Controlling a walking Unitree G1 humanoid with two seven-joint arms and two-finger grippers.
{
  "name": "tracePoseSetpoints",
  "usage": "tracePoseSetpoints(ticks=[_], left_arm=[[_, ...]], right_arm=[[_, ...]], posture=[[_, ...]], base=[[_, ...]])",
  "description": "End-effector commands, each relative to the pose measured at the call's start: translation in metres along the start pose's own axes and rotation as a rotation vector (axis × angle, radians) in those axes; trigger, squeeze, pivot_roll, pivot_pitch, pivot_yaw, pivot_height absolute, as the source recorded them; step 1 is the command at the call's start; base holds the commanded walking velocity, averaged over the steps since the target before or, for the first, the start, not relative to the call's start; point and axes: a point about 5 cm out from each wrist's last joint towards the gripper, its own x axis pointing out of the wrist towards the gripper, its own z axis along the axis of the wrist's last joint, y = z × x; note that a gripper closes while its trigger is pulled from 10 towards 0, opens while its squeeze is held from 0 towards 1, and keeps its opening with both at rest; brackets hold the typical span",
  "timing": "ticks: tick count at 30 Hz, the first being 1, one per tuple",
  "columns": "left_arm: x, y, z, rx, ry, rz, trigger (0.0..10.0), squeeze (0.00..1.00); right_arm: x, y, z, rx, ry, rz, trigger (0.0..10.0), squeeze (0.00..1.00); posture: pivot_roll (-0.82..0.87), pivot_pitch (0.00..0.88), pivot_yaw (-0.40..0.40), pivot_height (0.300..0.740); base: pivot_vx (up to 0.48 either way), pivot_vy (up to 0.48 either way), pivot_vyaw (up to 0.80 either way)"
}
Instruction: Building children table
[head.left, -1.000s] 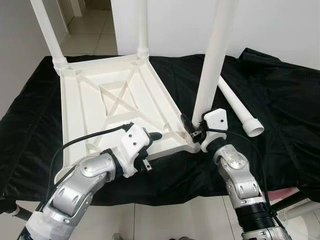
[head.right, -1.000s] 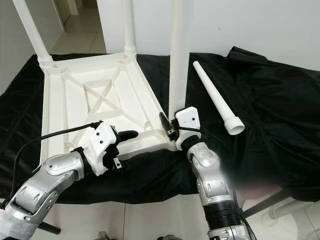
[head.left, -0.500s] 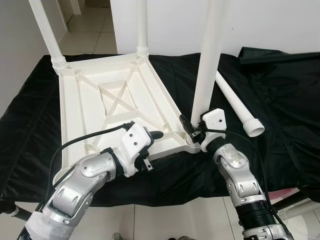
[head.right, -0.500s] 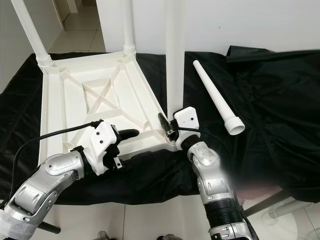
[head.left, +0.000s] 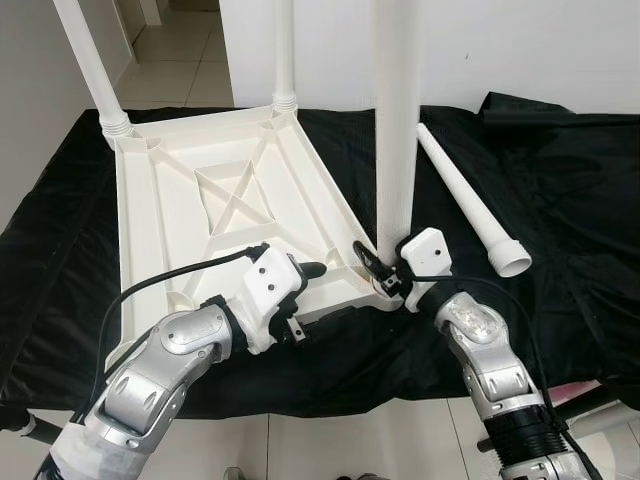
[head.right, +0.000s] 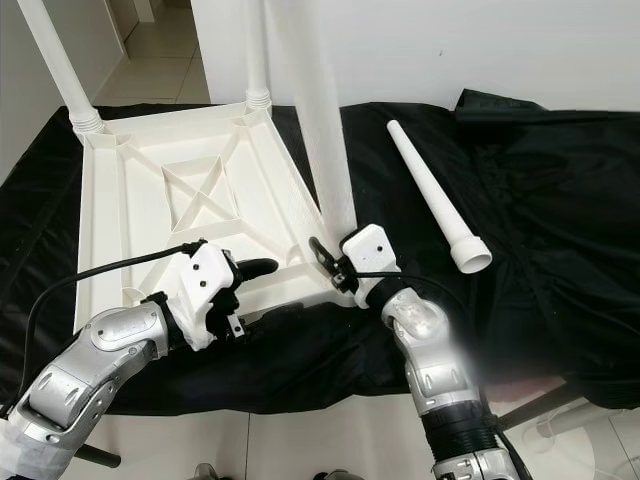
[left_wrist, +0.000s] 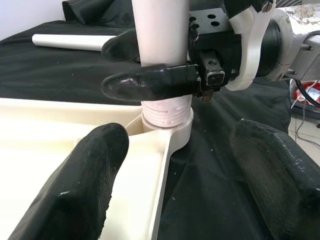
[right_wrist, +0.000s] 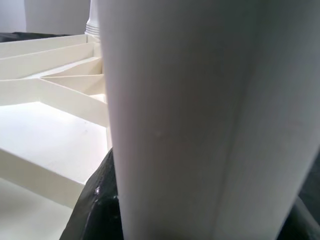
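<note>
Black cloth; fingers around leg

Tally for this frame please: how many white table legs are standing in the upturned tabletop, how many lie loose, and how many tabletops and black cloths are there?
Legs standing in the tabletop: 3, the far-left leg, the far-middle leg and the near leg, gripped by the right claw
Loose leg lying on the cloth: 1
White tabletop, upside down: 1
Black cloth: 1
Total: 6

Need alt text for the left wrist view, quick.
The right gripper is shut on a white leg standing in the corner socket of the upturned tabletop. The left gripper's open fingers frame it; another leg lies behind.
</note>
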Motion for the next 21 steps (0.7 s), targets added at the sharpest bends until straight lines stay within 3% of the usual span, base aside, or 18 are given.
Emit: tracePoseSetpoints(ticks=[1,17,21], left_arm=[[-0.0019,-0.0009,0.0019,0.011,0.004,-0.001,10.0,0.00],[-0.0030,-0.0024,0.0021,0.011,0.009,0.002,10.0,0.00],[-0.0033,-0.0023,0.0021,0.011,0.010,0.002,10.0,0.00]], right_arm=[[-0.0076,0.0110,-0.0245,0.065,0.099,0.041,10.0,0.00],[-0.0148,0.0131,-0.0329,0.203,0.052,-0.018,10.0,0.00],[-0.0154,0.0141,-0.0328,0.177,0.048,-0.012,10.0,0.00]], posture=[[-0.03,0.131,-0.008,0.740],[-0.02,0.138,-0.013,0.740],[-0.02,0.139,-0.013,0.740]], base=[[0.000,0.000,0.00],[0.000,0.000,0.00],[0.000,0.000,0.00]])
